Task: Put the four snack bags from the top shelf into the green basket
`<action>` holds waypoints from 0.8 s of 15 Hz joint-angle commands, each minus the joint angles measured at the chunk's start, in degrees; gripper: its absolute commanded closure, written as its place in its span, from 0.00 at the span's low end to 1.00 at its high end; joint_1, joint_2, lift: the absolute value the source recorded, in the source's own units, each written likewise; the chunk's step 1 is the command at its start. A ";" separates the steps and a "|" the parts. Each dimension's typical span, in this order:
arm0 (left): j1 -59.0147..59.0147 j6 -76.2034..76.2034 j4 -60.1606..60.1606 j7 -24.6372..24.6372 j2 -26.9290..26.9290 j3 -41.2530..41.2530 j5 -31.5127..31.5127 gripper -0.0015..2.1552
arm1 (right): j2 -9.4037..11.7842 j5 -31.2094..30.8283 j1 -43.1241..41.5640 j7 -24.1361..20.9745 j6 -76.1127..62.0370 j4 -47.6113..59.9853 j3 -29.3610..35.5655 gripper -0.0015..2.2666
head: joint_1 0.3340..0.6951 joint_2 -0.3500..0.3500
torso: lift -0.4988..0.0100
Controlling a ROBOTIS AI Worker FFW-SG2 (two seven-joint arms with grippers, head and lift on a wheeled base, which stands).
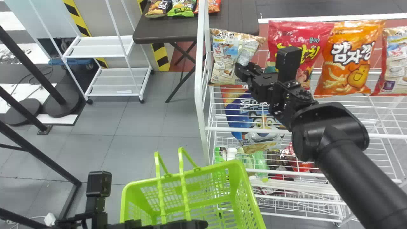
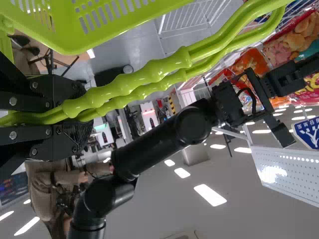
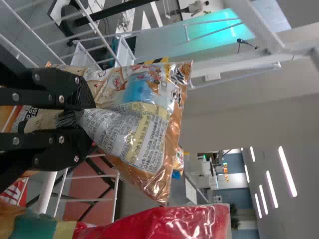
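Observation:
On the top shelf's left end, my right gripper [image 1: 244, 70] pinches the edge of a beige snack bag [image 1: 224, 54]. The right wrist view shows that gripper [image 3: 79, 117] shut on the creased bag [image 3: 134, 129]. To its right stand a red bag [image 1: 294, 38], an orange bag [image 1: 351, 60] and another red and beige bag [image 1: 394, 60]. The green basket [image 1: 237, 168] hangs low at the front, with nothing visible inside. My left gripper [image 1: 181, 224] is at its near side; in the left wrist view the gripper [image 2: 75, 112] is shut on the basket handles [image 2: 134, 82].
A white wire rack [image 1: 200, 95] rises right of the basket, its side frame close to the held bag. A blue bag [image 1: 254, 117] and other goods lie on lower shelves. Behind is a dark table [image 1: 165, 30] with snack bags; a white cart [image 1: 105, 51] stands at the left.

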State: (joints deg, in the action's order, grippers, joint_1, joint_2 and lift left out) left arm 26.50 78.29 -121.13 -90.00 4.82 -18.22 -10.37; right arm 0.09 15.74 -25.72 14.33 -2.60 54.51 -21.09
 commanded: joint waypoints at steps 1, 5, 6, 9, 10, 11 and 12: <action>0.13 -0.28 -0.16 -0.57 0.01 -0.68 -0.27 1.00 | -0.14 -3.61 3.83 0.00 2.74 6.92 0.88 0.99 | 1.00 0.71 | 0.98; -0.13 -0.11 -0.42 -0.57 0.01 -0.94 -0.35 1.00 | -0.14 -4.57 7.79 0.09 7.84 15.18 2.90 0.99 | 1.00 0.74 | 0.98; -0.31 -0.11 -0.42 -0.57 0.10 -1.03 -0.35 1.00 | -0.14 -5.37 10.34 0.09 10.30 19.84 4.48 0.99 | 1.00 0.74 | 0.98; -2.15 0.07 -0.33 -0.57 0.10 -1.56 -0.35 1.00 | -0.14 -7.12 20.53 0.09 17.51 35.75 9.75 0.99 | 1.00 0.73 | 0.98; -2.68 0.42 -0.68 -0.57 0.10 -2.61 -0.35 1.00 | -0.14 -7.04 23.43 0.00 19.44 40.67 11.69 0.99 | 1.00 0.71 | 0.98; -3.74 1.30 -0.68 -0.57 0.10 -2.79 -0.44 1.00 | -0.14 -6.33 26.86 0.09 21.38 45.51 13.80 0.99 | 1.00 0.70 | 0.98; -4.53 1.48 -0.68 -0.57 0.10 -2.87 -0.44 1.00 | -0.14 -5.98 29.93 0.09 24.01 49.81 15.47 0.99 | 1.00 0.68 | 0.98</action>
State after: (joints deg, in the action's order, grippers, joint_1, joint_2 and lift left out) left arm 23.06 79.23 -121.75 -90.00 4.92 -20.84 -10.78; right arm 0.09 9.19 0.04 14.41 18.27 98.27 -8.04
